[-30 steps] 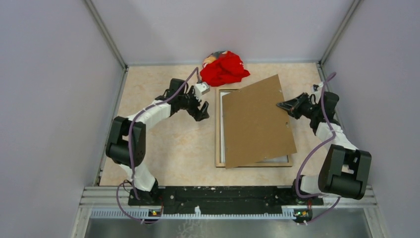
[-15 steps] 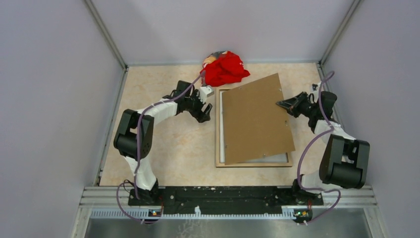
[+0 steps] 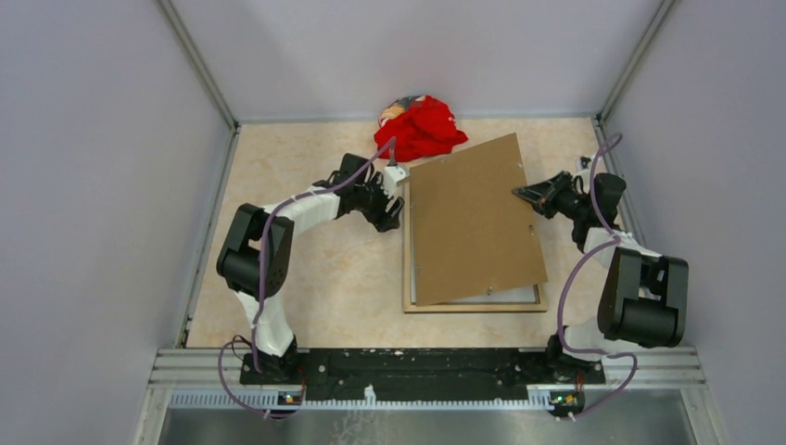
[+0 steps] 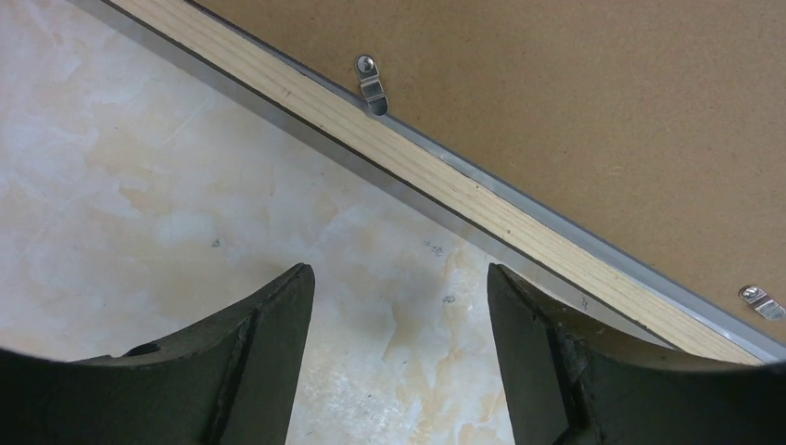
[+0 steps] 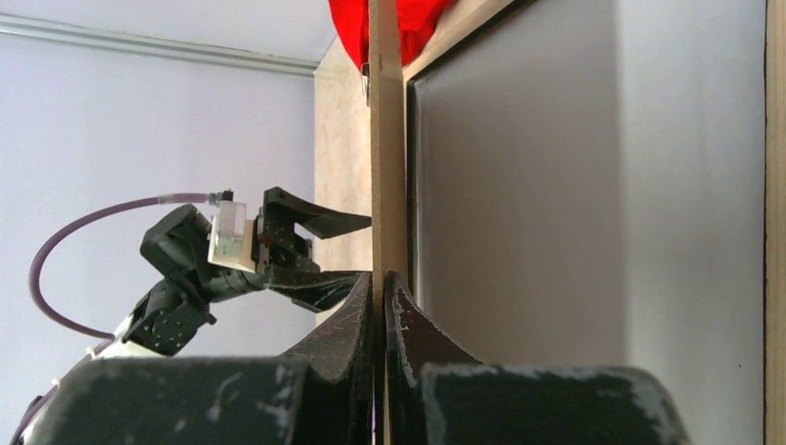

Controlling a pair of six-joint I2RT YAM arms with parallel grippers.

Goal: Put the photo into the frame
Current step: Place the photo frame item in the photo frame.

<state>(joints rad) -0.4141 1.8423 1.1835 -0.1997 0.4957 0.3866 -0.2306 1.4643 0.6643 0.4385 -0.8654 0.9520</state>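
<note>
1. Brown hardboard backing sheet (image 3: 473, 222), thin and rectangular, lies skewed over the pale-wood frame (image 3: 473, 307) on the marbled table (image 3: 315, 269).
2. Right gripper (image 5: 381, 278) pinches the sheet's edge.
3. Left gripper (image 4: 399, 278), fingers spread, hovers beside the frame.

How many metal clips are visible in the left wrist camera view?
2. One clip at upper centre, on the brown board's edge; the other clip at the right border, partly cut off. Others may be hidden.

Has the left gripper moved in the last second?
Yes. The left gripper has slid rightward in the top view, closing most of the gap to the left rail of the frame, which stayed put.
</note>
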